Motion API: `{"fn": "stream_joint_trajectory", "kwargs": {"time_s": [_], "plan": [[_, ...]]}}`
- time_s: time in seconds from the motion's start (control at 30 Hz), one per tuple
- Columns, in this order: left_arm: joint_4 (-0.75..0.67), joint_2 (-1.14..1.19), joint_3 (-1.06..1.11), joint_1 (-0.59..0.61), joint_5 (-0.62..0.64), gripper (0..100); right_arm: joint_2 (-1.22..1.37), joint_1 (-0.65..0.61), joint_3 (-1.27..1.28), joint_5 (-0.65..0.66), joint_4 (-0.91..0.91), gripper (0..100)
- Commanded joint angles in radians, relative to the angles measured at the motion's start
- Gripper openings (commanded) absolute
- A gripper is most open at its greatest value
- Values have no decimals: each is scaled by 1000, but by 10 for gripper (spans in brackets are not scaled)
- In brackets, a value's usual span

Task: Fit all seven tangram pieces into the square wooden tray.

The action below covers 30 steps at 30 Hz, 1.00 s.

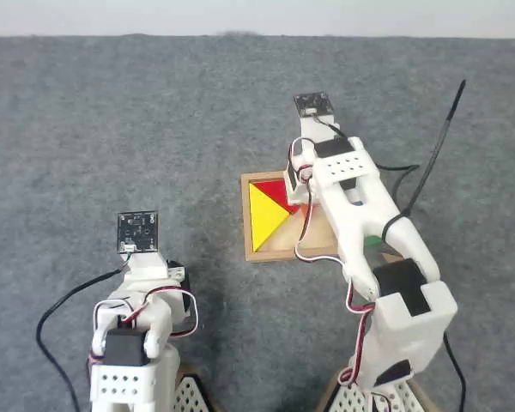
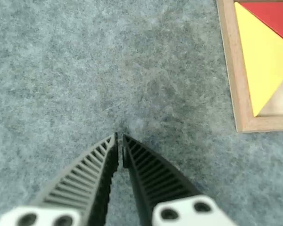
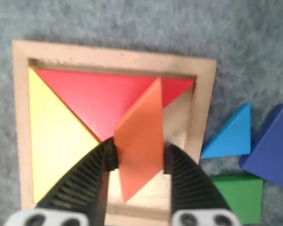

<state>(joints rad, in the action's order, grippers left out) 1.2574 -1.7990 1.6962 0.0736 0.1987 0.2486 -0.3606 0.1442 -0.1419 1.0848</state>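
Note:
The square wooden tray lies mid-table and holds a yellow triangle and a red triangle. Over the tray my right gripper is shut on an orange piece, which hangs above the tray's bare wood beside the red triangle. Beside the tray on the carpet lie a light blue triangle, a dark blue piece and a green piece. My left gripper is shut on nothing, low over bare carpet, with the tray's corner off to one side.
Grey carpet covers the table. The right arm hides the tray's right half in the high view. The left arm sits near the front left, well apart from the tray.

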Motion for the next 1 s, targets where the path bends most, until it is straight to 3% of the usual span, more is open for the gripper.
{"fn": "stream_joint_trajectory", "kwargs": {"time_s": [0.0, 0.1, 0.4, 0.57, 0.7, 0.83, 0.97], "plan": [[5, -20, -13, 6, -15, 14, -25, 24, -63, 100, 10, 247], [5, -20, -13, 6, -15, 14, -25, 21, -63, 129, 8, 292], [5, -20, -13, 6, -15, 14, -50, 22, -68, 133, 18, 292], [5, -20, -13, 6, -15, 14, -196, -27, 87, 184, -44, 291], [5, -20, -13, 6, -15, 14, -375, -30, 273, 222, -131, 190], [5, -20, -13, 6, -15, 14, -499, 68, 384, 236, -142, 54], [5, -20, -13, 6, -15, 14, -503, 191, 417, 236, -139, 68]]}}
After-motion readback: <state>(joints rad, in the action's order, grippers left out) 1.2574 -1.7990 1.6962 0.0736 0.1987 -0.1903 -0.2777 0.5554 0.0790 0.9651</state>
